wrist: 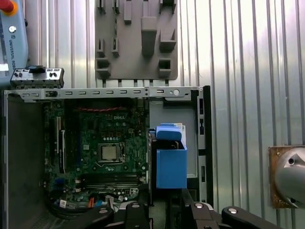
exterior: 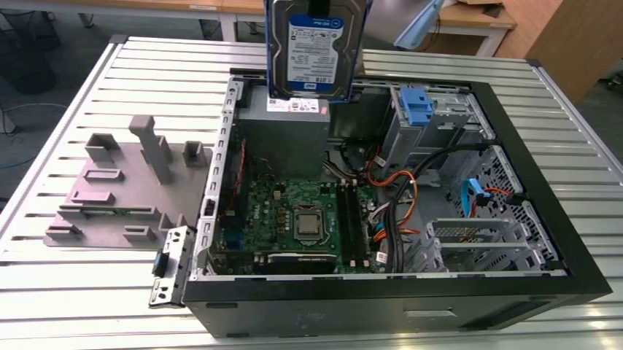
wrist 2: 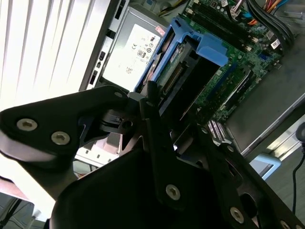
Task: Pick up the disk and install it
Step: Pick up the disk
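Observation:
The disk (exterior: 316, 47) hangs upright in the air above the back of the open computer case (exterior: 389, 300), its white-and-blue label facing the exterior camera. Its top end runs out of the picture there. In both wrist views the disk's blue rail frame (wrist 2: 200, 45) (wrist: 170, 164) sits between my black fingers. My gripper (wrist 2: 174, 112) (wrist: 167, 210) holds the disk, over the grey power-supply box (wrist 2: 133, 52) and the edge of the motherboard (wrist: 105, 143).
Inside the case lie the motherboard (exterior: 292, 211), the power-supply box (exterior: 287, 124), orange and black cables (exterior: 399, 182) and a drive cage with a blue latch (exterior: 416, 106). A grey moulded holder (exterior: 127, 182) with upright posts stands on the slatted metal table (exterior: 78, 292), at the exterior view's left.

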Motion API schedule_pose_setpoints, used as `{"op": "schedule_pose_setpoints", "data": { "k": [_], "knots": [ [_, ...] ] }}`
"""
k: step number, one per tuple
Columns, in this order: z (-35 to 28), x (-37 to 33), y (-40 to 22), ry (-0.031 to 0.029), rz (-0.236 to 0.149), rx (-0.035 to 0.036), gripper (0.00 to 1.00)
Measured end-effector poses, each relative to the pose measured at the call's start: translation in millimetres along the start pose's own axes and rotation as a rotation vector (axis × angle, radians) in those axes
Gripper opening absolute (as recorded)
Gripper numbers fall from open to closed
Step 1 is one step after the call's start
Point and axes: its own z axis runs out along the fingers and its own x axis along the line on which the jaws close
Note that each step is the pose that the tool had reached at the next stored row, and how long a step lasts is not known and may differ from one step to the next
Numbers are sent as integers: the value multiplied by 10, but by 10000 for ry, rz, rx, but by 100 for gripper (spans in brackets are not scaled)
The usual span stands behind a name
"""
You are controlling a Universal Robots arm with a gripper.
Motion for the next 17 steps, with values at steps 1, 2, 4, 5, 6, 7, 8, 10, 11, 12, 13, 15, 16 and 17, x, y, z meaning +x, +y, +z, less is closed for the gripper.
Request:
{"op": "schedule_pose_setpoints", "data": {
  "k": [1, 2, 4, 5, 6, 7, 8, 10, 11, 12, 13, 15, 16, 17],
  "knots": [
    [1, 12, -2, 0, 1, 0, 35],
    [2, 24, -4, 0, 1, 0, 35],
    [4, 46, -8, 0, 1, 0, 35],
    [5, 56, -10, 0, 0, 0, 35],
    [6, 67, -12, 0, 1, 0, 35],
    [7, 76, -15, 0, 0, 0, 35],
    [8, 87, -18, 0, 0, 0, 35],
    [10, 111, -25, 0, 0, 0, 35],
    [11, 125, -29, 0, 0, 0, 35],
    [12, 141, -34, 0, 0, 0, 35],
    [14, 157, -38, 0, 0, 0, 35],
    [16, 196, -49, 0, 1, 0, 35],
    [17, 216, -56, 1, 1, -1, 35],
    [18, 239, -64, 1, 1, -1, 35]
  ]
}}
